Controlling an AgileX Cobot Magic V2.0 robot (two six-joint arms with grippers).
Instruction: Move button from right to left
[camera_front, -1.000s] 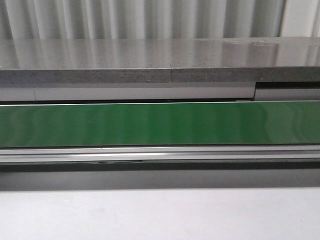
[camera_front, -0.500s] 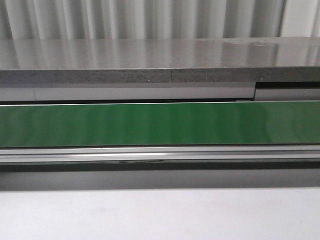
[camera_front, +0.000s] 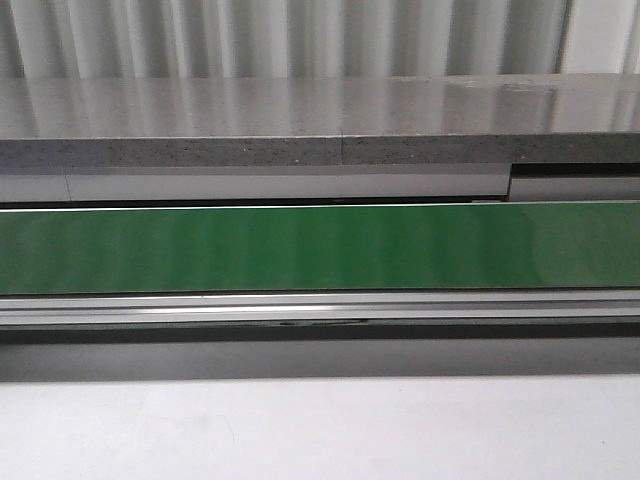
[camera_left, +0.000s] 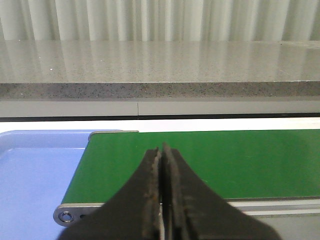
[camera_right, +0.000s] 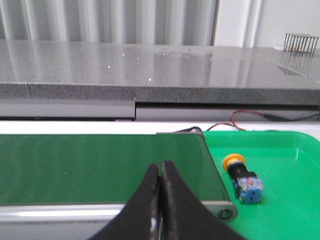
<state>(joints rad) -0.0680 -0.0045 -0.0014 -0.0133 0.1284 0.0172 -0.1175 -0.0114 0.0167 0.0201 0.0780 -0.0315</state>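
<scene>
The button (camera_right: 242, 178), yellow cap with a blue-and-clear block, lies on its side in a bright green tray (camera_right: 285, 170) just past the right end of the green belt (camera_right: 100, 167). My right gripper (camera_right: 160, 167) is shut and empty, over the belt's near edge, well short of the button. Over the belt's left end (camera_left: 200, 160) my left gripper (camera_left: 161, 149) is shut too, holding nothing. Neither gripper nor the button shows in the front view, only the belt (camera_front: 320, 247).
A blue tray (camera_left: 35, 185) sits beyond the belt's left end. A grey stone counter (camera_front: 320, 125) runs behind the belt, with a metal rail (camera_front: 320, 308) along the belt's front. Red and black wires (camera_right: 250, 117) lie behind the green tray.
</scene>
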